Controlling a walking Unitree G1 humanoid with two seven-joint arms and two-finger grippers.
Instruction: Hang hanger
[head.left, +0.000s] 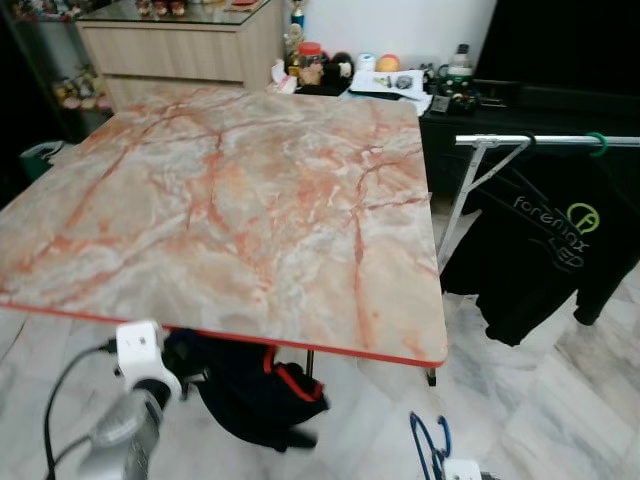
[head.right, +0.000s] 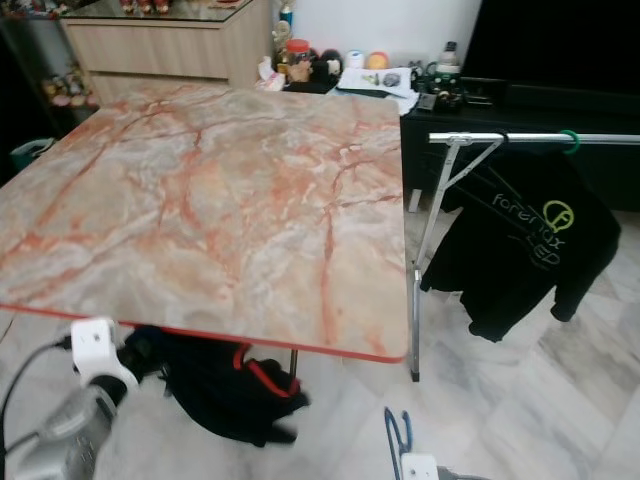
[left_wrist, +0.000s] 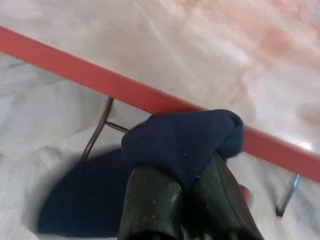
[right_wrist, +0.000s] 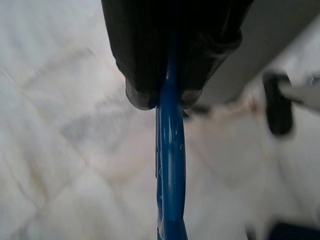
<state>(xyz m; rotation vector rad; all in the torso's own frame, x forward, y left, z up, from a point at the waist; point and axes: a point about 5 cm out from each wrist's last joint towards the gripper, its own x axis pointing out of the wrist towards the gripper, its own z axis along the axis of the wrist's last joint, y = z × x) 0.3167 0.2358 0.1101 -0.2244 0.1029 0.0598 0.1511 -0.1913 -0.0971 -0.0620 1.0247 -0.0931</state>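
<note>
Marble table (head.left: 230, 200) between dark garment (head.left: 250, 390) and clothes rail (head.left: 545, 141).

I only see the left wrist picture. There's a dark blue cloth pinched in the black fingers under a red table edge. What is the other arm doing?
Observer: The right gripper is shut on a blue hanger, low over the marble floor.
Operator: Where does the hanger go?
Observer: A silver clothes rail stands to the robot's right, past the table.
Operator: Is anything on it?
Observer: Yes, a black shirt with green and white print hangs there on a green hook.
Operator: How big is my cloth?
Observer: The dark garment hangs bunched from the left gripper, with red trim showing.
</note>
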